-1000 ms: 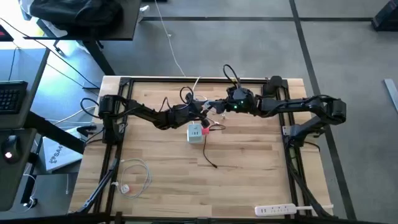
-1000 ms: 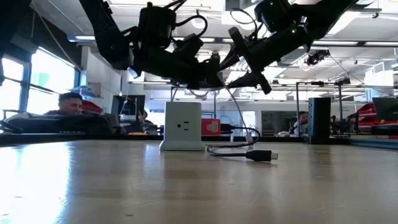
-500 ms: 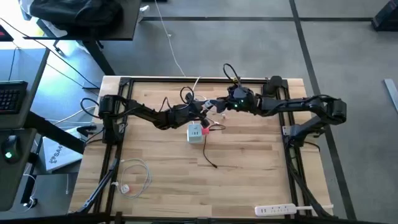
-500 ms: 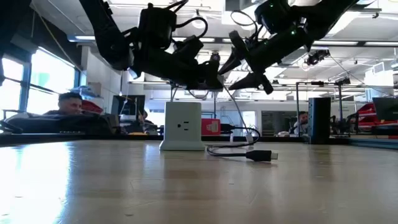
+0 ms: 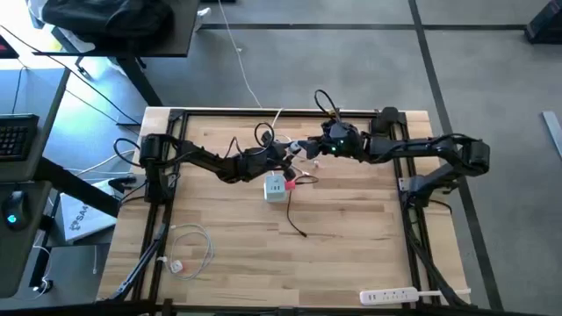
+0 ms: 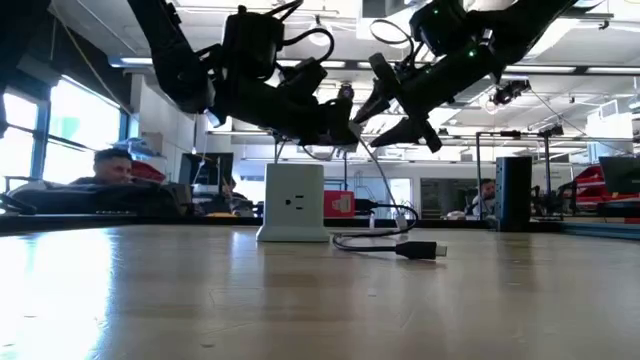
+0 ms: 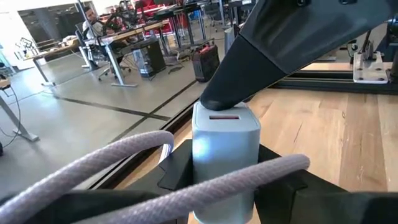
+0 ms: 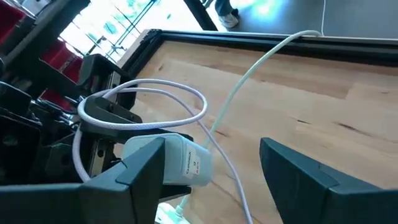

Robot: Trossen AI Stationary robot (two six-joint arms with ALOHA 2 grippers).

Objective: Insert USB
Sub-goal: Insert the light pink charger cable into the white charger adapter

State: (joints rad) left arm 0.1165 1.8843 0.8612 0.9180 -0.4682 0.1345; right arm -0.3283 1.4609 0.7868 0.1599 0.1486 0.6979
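In the high view, the left gripper (image 5: 285, 158) and the right gripper (image 5: 301, 151) are seen meeting nose to nose above the middle of the table (image 5: 351, 254), somewhat toward its far edge. The white charger cube (image 5: 276, 187) stands on the table just on the near side of the grippers. The USB (image 5: 291, 184) lies on the wood just beside the cube, on the side toward the table's right edge. Its thin black cable (image 5: 297, 224) trails from there toward the near edge. Neither gripper is in contact with the USB. A coiled white cable (image 5: 189, 246) lies near the near left corner, and a power strip (image 5: 391, 296) lies at the near right corner.

In the low view, both grippers are seen raised above the cube (image 6: 293, 203). The black cable's dark end (image 6: 420, 250) rests on the table beside the cube.

In the left wrist view, a silvery plug (image 7: 225, 140) is shown clamped upright between the left gripper's fingers, with a white cable (image 7: 112, 162) looped across in front. A dark finger of the right gripper (image 7: 298, 43) is pressed against the plug's top.

In the right wrist view, the right gripper's (image 8: 214, 180) fingers are spread wide apart. The silvery plug (image 8: 183, 163) lies against one of them, and its white cable (image 8: 249, 68) runs off toward the table's edge.
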